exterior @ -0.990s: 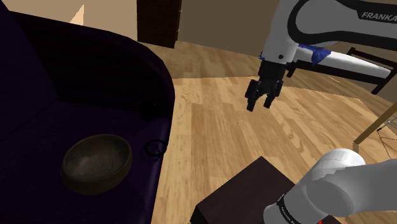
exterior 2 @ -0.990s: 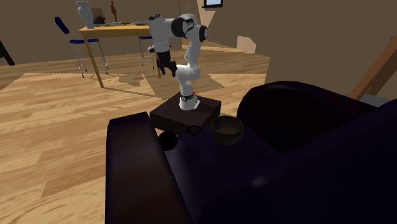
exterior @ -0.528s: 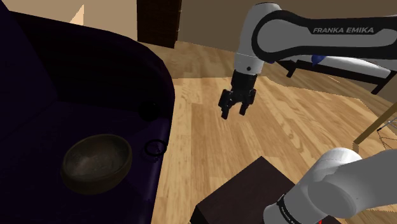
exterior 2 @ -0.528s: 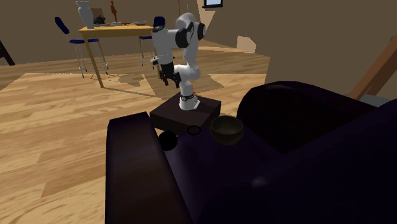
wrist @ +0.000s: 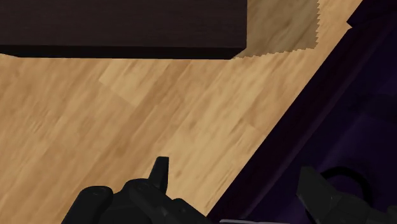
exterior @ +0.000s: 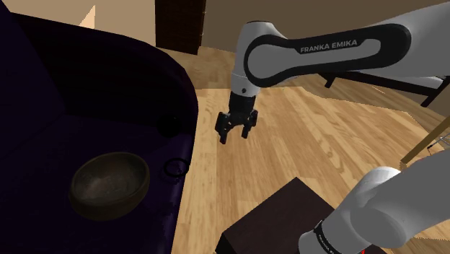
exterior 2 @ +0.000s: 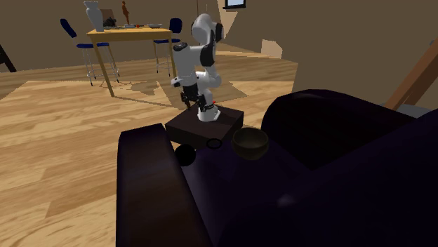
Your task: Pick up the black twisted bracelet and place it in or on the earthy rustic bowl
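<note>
Shoulder view: the gripper (exterior: 234,134) hangs over the wood floor (exterior: 303,137). Its fingers are a little apart and hold nothing. The black bracelet (exterior: 166,168) lies lower down on the sofa (exterior: 108,108) edge, apart from the gripper. The brown bowl (exterior: 109,184) sits farther off.

Second exterior view: the bracelet (exterior 2: 214,144) lies below the gripper (exterior 2: 187,100).

Wrist view: the fingers (wrist: 159,175) stand apart, empty, and the bracelet (wrist: 340,170) peeks beside one.

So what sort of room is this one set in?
Probably a home's living and dining area: a dark sofa, a wooden floor, and further back a table with blue chairs.
</note>
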